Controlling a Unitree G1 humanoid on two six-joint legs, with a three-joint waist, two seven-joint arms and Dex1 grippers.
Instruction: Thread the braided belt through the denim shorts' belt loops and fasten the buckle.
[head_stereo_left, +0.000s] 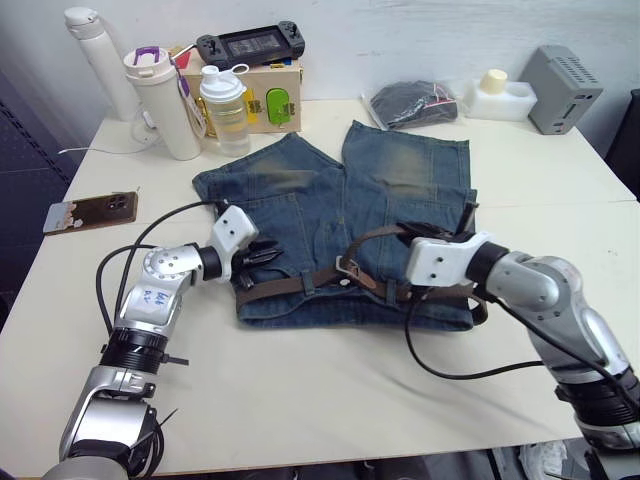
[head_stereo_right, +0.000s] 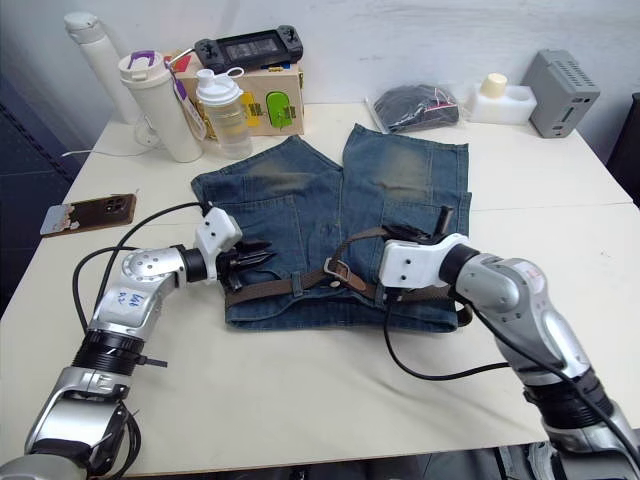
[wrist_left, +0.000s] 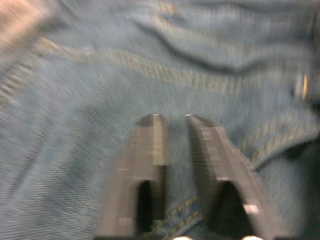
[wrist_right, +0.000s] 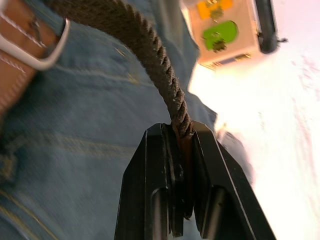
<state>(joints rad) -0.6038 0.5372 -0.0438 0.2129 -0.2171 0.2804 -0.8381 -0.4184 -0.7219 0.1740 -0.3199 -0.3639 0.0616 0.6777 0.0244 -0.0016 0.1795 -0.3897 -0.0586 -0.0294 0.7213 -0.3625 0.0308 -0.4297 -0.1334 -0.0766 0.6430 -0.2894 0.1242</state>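
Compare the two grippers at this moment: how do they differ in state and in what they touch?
The right gripper has its jaws shut on the braided belt, near the buckle; the left gripper holds nothing, its jaws slightly apart. The right one is at the waistband's right part; the left one is at the left edge of the denim shorts. Both are low over the shorts.

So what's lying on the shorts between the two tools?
In the left eye view, the braided belt with its silver buckle runs along the denim shorts' waistband between the left tool and right tool.

Head stereo pair looks down over the worktop (head_stereo_left: 330, 400); wrist cameras sit close above the denim shorts (wrist_left: 75, 150), shared toward 12 o'clock
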